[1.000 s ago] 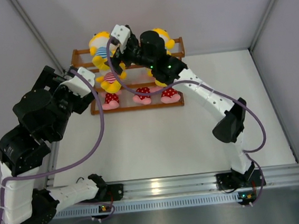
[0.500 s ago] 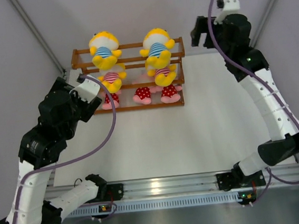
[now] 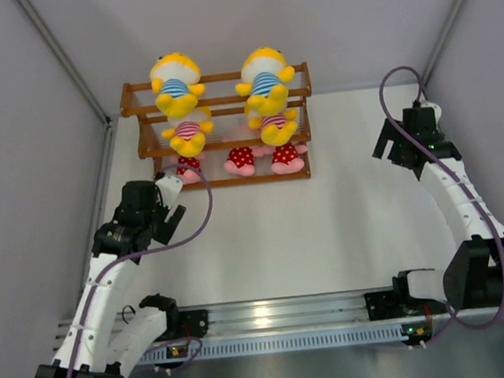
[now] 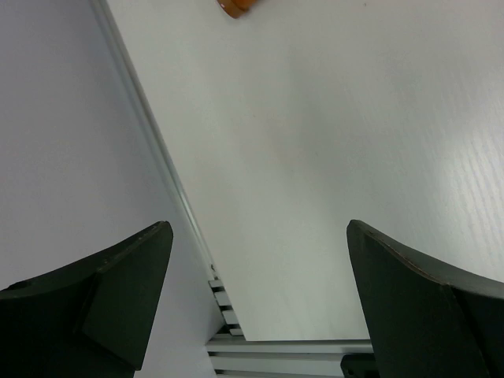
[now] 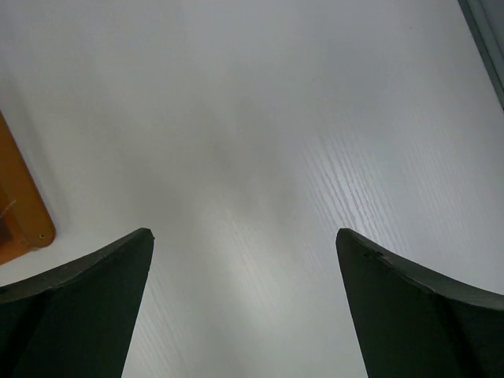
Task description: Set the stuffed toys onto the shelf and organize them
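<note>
Stuffed toys (image 3: 175,80) sit on the wooden shelf (image 3: 233,182); we hold our left gripper (image 4: 258,232) and right gripper (image 5: 244,236) wide open and empty over the white table (image 3: 284,239).

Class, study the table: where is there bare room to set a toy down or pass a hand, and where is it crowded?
Free: the wide table stretch from the shelf to the near edge, flanked by the open left tool and right tool; also the patch right of the shelf. Crowded: the shelf, packed with stuffed toys, especially its bottom tier.
</note>
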### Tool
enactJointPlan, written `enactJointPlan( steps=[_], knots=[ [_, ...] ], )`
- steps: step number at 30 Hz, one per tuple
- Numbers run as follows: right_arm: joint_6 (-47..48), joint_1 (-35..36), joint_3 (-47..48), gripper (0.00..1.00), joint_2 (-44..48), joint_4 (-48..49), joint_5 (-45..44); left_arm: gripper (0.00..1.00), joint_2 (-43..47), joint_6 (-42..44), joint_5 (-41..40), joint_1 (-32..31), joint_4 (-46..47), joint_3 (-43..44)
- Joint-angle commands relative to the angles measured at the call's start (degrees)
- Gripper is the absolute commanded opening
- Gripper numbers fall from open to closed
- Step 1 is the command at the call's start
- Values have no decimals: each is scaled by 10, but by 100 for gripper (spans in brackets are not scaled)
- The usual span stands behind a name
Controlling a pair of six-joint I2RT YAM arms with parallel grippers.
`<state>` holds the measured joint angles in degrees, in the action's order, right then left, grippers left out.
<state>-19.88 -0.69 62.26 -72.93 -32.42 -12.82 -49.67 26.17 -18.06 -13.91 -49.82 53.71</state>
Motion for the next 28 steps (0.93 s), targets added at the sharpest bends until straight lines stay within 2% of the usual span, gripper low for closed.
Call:
enactJointPlan(
  steps=[1,8,12,16,28],
  knots=[
    [-15,-11,-41,99,34,22,-8,98,33,-20,63,24,65,-40],
    [-9,-11,-103,100,32,53,-6,98,70,-18,40,56,119,-164],
    [-9,-11,-108,99,23,49,5,98,76,-31,73,81,129,-203],
    [-5,-11,-116,99,23,64,23,98,88,-38,136,116,133,-228],
    [-5,-11,-172,99,73,128,59,98,70,-27,147,135,133,-235]
  ],
)
